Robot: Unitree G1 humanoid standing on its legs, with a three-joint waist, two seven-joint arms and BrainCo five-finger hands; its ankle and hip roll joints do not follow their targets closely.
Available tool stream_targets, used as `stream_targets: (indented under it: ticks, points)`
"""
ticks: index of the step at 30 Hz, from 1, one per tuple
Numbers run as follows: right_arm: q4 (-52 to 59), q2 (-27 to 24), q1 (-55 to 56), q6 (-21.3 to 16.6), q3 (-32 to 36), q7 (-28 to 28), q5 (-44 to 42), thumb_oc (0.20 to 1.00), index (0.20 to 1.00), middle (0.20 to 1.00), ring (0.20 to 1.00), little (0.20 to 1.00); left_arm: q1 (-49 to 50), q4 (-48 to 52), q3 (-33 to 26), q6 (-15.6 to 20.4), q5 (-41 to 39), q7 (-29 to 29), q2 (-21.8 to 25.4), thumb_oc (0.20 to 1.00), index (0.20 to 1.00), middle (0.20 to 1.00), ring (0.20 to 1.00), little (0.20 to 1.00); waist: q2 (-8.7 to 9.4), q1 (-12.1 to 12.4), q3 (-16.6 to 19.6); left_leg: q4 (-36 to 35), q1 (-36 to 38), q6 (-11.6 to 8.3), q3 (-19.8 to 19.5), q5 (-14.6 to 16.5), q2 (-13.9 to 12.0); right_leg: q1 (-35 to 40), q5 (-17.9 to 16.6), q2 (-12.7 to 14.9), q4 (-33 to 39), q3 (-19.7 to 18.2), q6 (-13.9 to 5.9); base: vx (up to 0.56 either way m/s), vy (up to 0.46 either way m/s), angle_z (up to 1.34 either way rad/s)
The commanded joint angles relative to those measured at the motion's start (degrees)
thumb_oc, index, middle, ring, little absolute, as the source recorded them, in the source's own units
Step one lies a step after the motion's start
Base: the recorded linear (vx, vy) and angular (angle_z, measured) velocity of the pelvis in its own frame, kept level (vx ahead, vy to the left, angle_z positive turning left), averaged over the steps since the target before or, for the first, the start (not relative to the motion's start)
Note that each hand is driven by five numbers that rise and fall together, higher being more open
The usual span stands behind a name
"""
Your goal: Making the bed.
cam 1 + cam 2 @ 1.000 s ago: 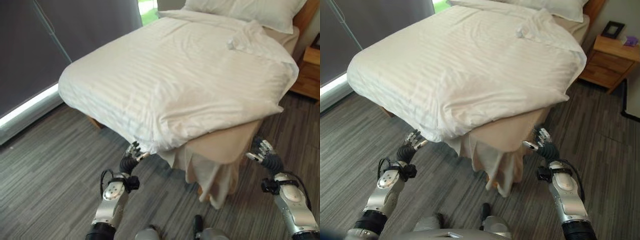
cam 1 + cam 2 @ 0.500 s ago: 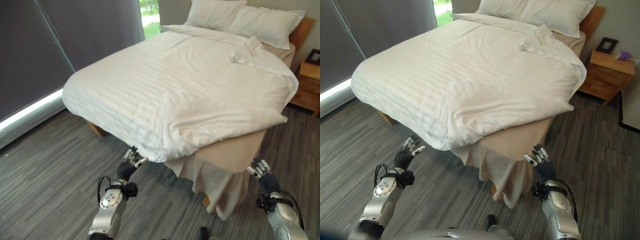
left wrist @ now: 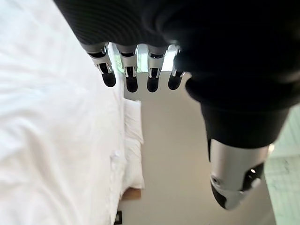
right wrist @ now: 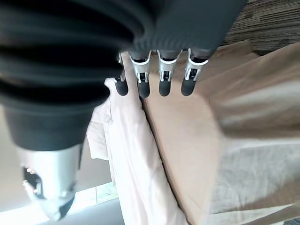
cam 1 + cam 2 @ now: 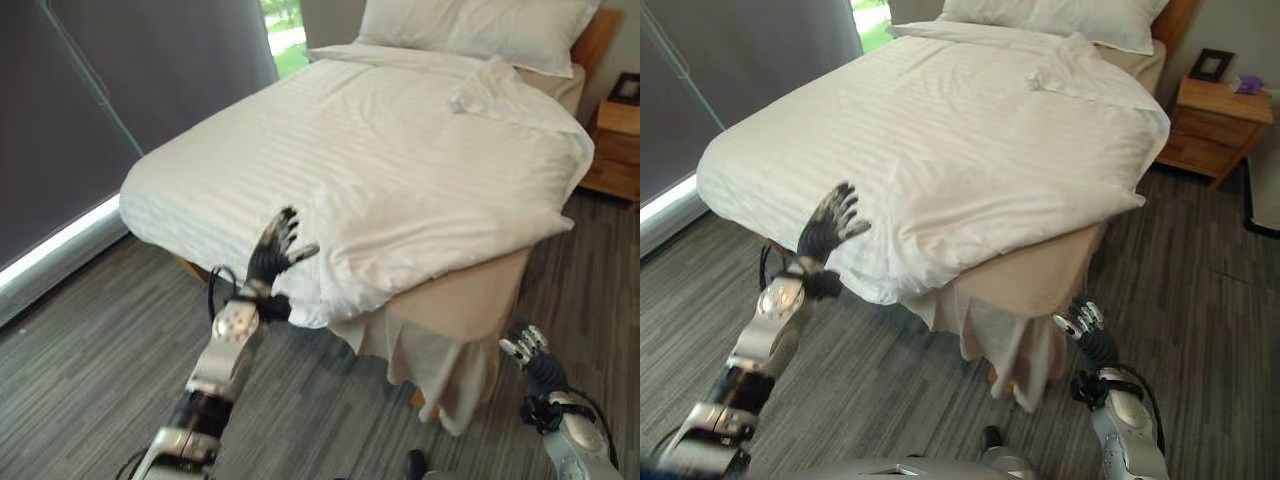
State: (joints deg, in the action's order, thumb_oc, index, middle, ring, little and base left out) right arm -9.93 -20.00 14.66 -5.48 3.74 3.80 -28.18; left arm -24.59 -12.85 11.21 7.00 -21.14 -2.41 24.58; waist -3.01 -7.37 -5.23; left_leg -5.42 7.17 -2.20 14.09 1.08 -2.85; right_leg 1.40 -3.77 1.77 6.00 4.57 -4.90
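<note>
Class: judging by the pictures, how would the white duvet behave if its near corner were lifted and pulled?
The white duvet is probably floppy: it drapes and wrinkles over the mattress edge. Its puffy corner suggests it is light yet bulky. It would likely slide, dragging the folds along.

White duvet (image 5: 400, 150) with faint tone-on-tone stripes. White pillows (image 5: 480, 25), plain. Beige sheet (image 5: 1025, 275) on the mattress corner, with a paler cream fold hanging below. Floor (image 5: 890, 390) grey, streaked carpet with darker and lighter lines. Curtain (image 5: 110, 80) dark grey. Nightstand (image 5: 1200, 125) warm brown wood, with a black frame (image 5: 1212, 64) on top. Headboard (image 5: 1180, 20) orange-brown wood. Left hand (image 5: 830, 225) silver with dark tips and black ribbed cover; right hand (image 5: 1085, 325) the same.
</note>
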Motion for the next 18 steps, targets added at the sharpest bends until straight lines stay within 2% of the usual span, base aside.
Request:
stream_targets:
  ticks: [1, 3, 4, 5, 6, 7, 8, 11, 13, 14, 18]
  points:
    - [1.7, -2.5, -0.9, -1.1, 1.0, 1.5, -3.2, 1.000, 1.000, 1.000, 1.000, 1.000, -9.0, -9.6, 1.8, 1.9, 5.7, -4.1, 3.3, 1.000, 1.000, 1.000, 1.000, 1.000, 2.56, -1.4, 1.9, 0.4, 0.2, -3.85, -3.4, -2.7, -2.0, 0.3, -0.2, 2.2, -1.0, -3.1, -3.29, 0.07, 0.002, -0.46]
    - [0.9, -4.1, 1.0, -0.1, 0.8, 2.5, -2.9, 1.000, 1.000, 1.000, 1.000, 1.000, -17.4, -17.7, 3.5, 0.5, 8.0, -6.3, 5.4, 1.000, 1.000, 1.000, 1.000, 1.000, 2.53, -3.7, 1.7, 0.4, -0.1, -3.92, -1.7, -2.5, -2.3, -0.9, -0.8, 1.9, -1.0, -4.4, -3.75, 0.03, 0.011, -0.41]
    - [0.9, -4.1, 0.9, -0.1, 0.8, 2.5, -2.9, 1.000, 1.000, 1.000, 1.000, 1.000, -17.6, -18.0, 3.6, 0.6, 8.0, -6.3, 5.4, 1.000, 1.000, 1.000, 1.000, 1.000, 2.55, -3.6, 1.6, 0.4, -0.1, -3.93, -1.7, -2.5, -2.3, -1.0, -0.8, 1.9, -1.0, -4.4, -3.75, 0.02, 0.024, -0.31]
    - [-0.1, -5.0, 2.8, 1.0, 1.1, 3.3, -2.1, 1.000, 1.000, 1.000, 1.000, 1.000, -22.9, -23.4, 4.9, -0.5, 9.8, -6.7, 7.4, 1.000, 1.000, 1.000, 1.000, 1.000, 2.57, -5.5, 1.4, 0.4, -0.4, -4.03, -0.3, -2.4, -2.5, -2.0, -1.3, 1.6, -1.0, -5.3, -4.03, 0.02, 0.019, -0.31]
    - [0.0, -5.0, 2.8, 1.0, 1.2, 3.3, -2.0, 1.000, 1.000, 1.000, 1.000, 1.000, -23.2, -23.7, 5.0, -0.3, 9.8, -6.6, 7.4, 1.000, 1.000, 1.000, 1.000, 1.000, 2.59, -5.3, 1.4, 0.4, -0.4, -4.04, -0.2, -2.4, -2.5, -2.1, -1.3, 1.6, -1.0, -5.4, -4.04, -0.02, 0.054, -0.45]
    - [-0.7, -6.1, 4.6, 1.9, 1.8, 3.9, -1.2, 1.000, 1.000, 1.000, 1.000, 1.000, -28.7, -29.8, 6.3, -1.3, 11.2, -7.9, 9.8, 1.000, 1.000, 1.000, 1.000, 1.000, 2.60, -7.7, 0.6, 0.4, -1.4, -4.22, 1.4, -2.5, -2.7, -4.1, -2.2, 1.3, -1.0, -6.8, -4.41, -0.03, 0.035, -0.44]
    - [-0.6, -6.1, 4.6, 1.9, 1.8, 3.9, -1.2, 1.000, 1.000, 1.000, 1.000, 1.000, -29.0, -30.1, 6.4, -1.2, 11.1, -7.9, 9.8, 1.000, 1.000, 1.000, 1.000, 1.000, 2.61, -7.6, 0.6, 0.4, -1.5, -4.22, 1.5, -2.5, -2.7, -4.3, -2.2, 1.3, -1.0, -6.9, -4.41, -0.06, 0.052, -0.45]
    - [-1.2, -6.9, 6.3, 2.4, 3.4, 5.1, -2.1, 1.000, 1.000, 1.000, 1.000, 1.000, -34.7, -38.4, 8.3, -1.6, 12.6, -8.5, 13.6, 1.000, 1.000, 1.000, 1.000, 1.000, 2.62, -10.0, 0.2, 0.4, -3.3, -4.49, 3.8, -2.6, -2.9, -7.6, -3.4, 0.8, -1.0, -8.7, -4.87, -0.02, 0.056, -0.50]
    - [-1.8, -8.1, 7.8, 2.5, 4.2, 6.5, -2.4, 1.000, 1.000, 1.000, 1.000, 1.000, -40.5, -45.7, 11.5, -2.2, 16.5, -9.2, 18.1, 1.000, 1.000, 1.000, 1.000, 1.000, 2.97, -11.9, -0.3, 0.4, -4.9, -4.74, 5.9, -2.5, -3.2, -10.7, -4.4, 0.2, -1.0, -10.4, -5.45, -0.01, 0.073, -0.51]
    - [-1.8, -9.0, 7.9, 2.3, 4.1, 7.1, -2.6, 1.000, 1.000, 1.000, 1.000, 1.000, -44.0, -49.5, 14.1, -2.8, 21.2, -10.2, 21.2, 1.000, 1.000, 1.000, 1.000, 1.000, 3.50, -12.7, -0.8, 0.4, -6.2, -4.92, 7.2, -2.7, -3.4, -13.0, -5.3, -0.2, -1.0, -11.5, -5.78, -0.04, 0.054, -0.52]
    - [-0.2, -10.6, 7.1, 1.1, 3.2, 8.0, -4.0, 1.000, 1.000, 1.000, 1.000, 1.000, -48.0, -53.5, 17.5, -4.1, 28.2, -12.0, 26.2, 1.000, 1.000, 1.000, 1.000, 1.000, 5.00, -12.7, -1.8, 0.4, -8.0, -4.96, 9.3, -2.9, -3.7, -16.0, -6.4, -0.8, -1.0, -12.9, -6.45, -0.01, 0.036, -0.49]
